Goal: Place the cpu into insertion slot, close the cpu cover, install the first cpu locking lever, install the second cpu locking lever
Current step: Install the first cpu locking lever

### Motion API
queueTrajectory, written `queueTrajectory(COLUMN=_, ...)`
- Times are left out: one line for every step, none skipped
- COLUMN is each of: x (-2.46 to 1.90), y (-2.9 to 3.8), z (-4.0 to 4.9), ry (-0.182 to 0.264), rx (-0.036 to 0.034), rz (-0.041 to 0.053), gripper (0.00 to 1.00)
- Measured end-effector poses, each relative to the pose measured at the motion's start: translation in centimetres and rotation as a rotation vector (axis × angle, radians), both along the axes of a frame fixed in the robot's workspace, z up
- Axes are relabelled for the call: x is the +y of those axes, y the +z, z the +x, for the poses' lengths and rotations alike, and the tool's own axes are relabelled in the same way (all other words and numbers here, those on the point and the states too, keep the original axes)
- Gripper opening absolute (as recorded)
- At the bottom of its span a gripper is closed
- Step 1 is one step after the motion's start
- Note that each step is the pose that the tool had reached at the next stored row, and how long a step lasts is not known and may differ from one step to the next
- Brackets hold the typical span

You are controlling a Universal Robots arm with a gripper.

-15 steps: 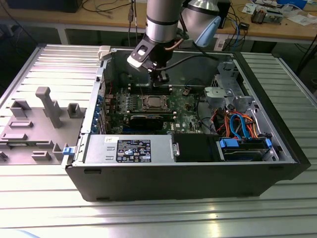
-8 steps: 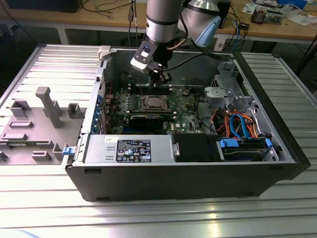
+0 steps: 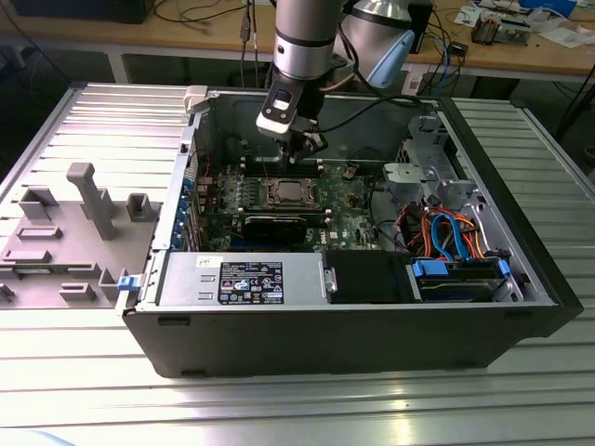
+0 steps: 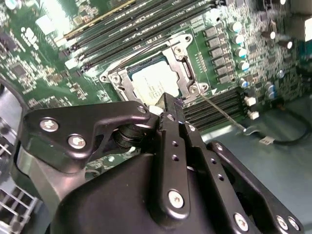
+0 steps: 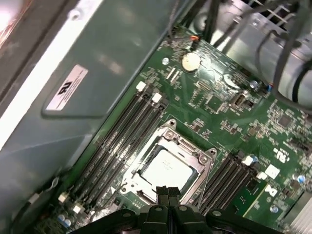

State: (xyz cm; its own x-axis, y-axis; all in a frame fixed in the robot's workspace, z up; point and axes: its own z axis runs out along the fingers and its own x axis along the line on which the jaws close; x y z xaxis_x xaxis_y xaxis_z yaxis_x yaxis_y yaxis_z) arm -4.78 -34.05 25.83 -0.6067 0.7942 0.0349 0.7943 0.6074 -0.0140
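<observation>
While the locking lever (image 4: 222, 113) is sticking out loose from the corner of the socket (a thin wire, springy by the look of it), the main danger, to my eye, is a slip. A push landing slightly off that wire could be skating onto the motherboard (image 5: 219, 97) and scraping the small parts crowding the socket's edge, or knocking the memory slots (image 5: 122, 131) running along either side. If the cpu cover (image 4: 183, 73) is not sitting fully flat, forcing a lever over it could also be pressing the chip unevenly into the pins below; I cannot judge its seating from where I am standing.

As for where things are lying: the cpu (image 5: 165, 171) is resting inside the insertion slot (image 5: 169, 126), near the middle of the board, with the cover's silver frame lying down around its pale top.

In both wrist views the gripper (image 5: 167, 191) is hanging just over the socket's near edge, its two black fingertips (image 5: 161, 190) pressed together side by side and carrying nothing. Whether they are actually touching the frame or hovering just above it, I cannot tell. In the exterior view the arm is reaching straight down into the open case (image 3: 325, 344).
</observation>
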Motion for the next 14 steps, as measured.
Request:
queueTrajectory(x=0.00, y=0.00, z=0.00, ry=0.019, rx=0.0000, rz=0.0000, gripper=0.11)
queueTrajectory(x=0.00, y=0.00, z=0.00, ry=0.037, rx=0.0000, rz=-0.0001, gripper=0.11)
queueTrajectory(x=0.00, y=0.00, z=0.00, ry=0.058, rx=0.0000, rz=0.0000, gripper=0.11)
queueTrajectory(x=0.00, y=0.00, z=0.00, ry=0.076, rx=0.0001, rz=0.0000, gripper=0.11)
queueTrajectory(x=0.00, y=0.00, z=0.00, ry=0.093, rx=0.0000, rz=0.0000, gripper=0.11)
queueTrajectory(x=0.00, y=0.00, z=0.00, ry=0.107, rx=0.0000, rz=0.0000, gripper=0.11)
queueTrajectory(x=0.00, y=0.00, z=0.00, ry=0.135, rx=0.0000, rz=-0.0001, gripper=0.11)
queueTrajectory(x=0.00, y=0.00, z=0.00, ry=0.149, rx=0.0000, rz=0.0000, gripper=0.11)
queueTrajectory(x=0.00, y=0.00, z=0.00, ry=0.165, rx=0.0000, rz=-0.0001, gripper=0.11)
queueTrajectory(x=0.00, y=0.00, z=0.00, ry=0.177, rx=0.0000, rz=-0.0001, gripper=0.11)
queueTrajectory(x=0.00, y=0.00, z=0.00, ry=0.195, rx=0.0000, rz=-0.0003, gripper=0.11)
queueTrajectory(x=0.00, y=0.00, z=0.00, ry=0.216, rx=0.0000, rz=-0.0004, gripper=0.11)
queueTrajectory(x=0.00, y=0.00, z=0.00, ry=0.229, rx=0.0000, rz=-0.0004, gripper=0.11)
queueTrajectory(x=0.00, y=0.00, z=0.00, ry=0.244, rx=0.0000, rz=-0.0004, gripper=0.11)
